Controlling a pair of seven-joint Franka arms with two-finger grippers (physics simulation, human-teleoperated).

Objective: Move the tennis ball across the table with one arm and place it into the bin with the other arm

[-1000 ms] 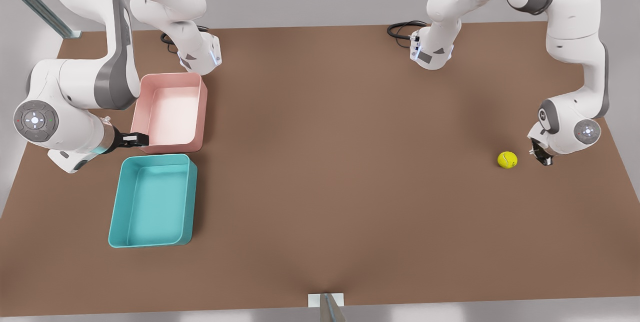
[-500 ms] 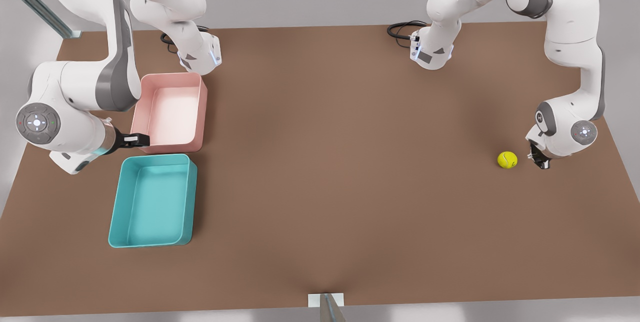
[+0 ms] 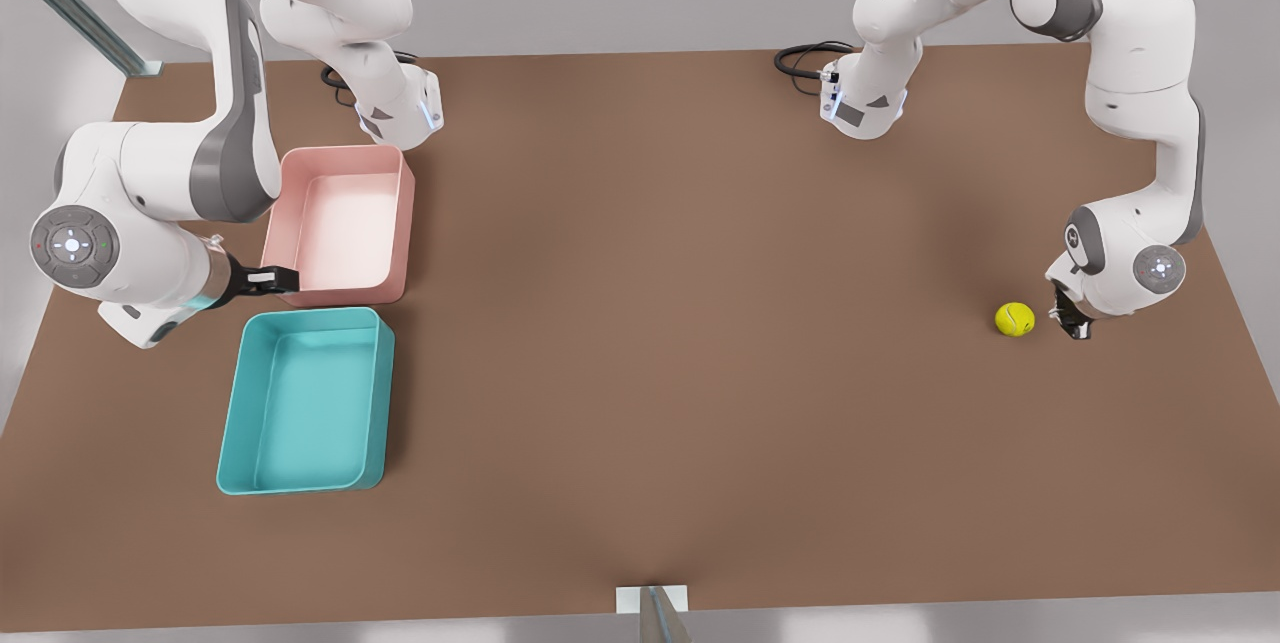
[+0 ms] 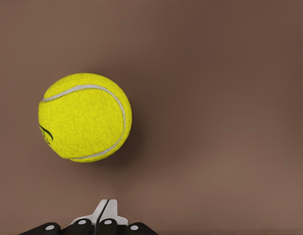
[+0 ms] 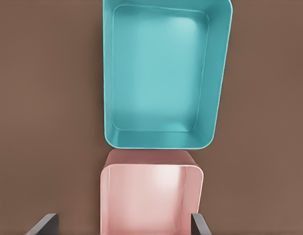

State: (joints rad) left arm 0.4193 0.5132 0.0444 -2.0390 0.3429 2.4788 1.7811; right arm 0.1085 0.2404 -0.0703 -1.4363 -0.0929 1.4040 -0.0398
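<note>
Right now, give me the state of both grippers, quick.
Left gripper: shut, empty, right beside the tennis ball.
Right gripper: open, empty, waiting by the pink tub and the teal bin.

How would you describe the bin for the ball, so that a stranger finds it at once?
Look at the brown table, on the front view's left side, where two rectangular tubs sit end to end. The bin is the one nearer the table's front edge. It is teal, while its neighbour, the pink tub, is the same shape.

- My tennis ball (image 3: 1015, 319) is bright yellow-green with a pale seam.
- The bin (image 3: 232, 423) is teal.
- The other tub (image 3: 404, 213) is pink.
- The table (image 3: 680, 323) is plain brown.
</note>
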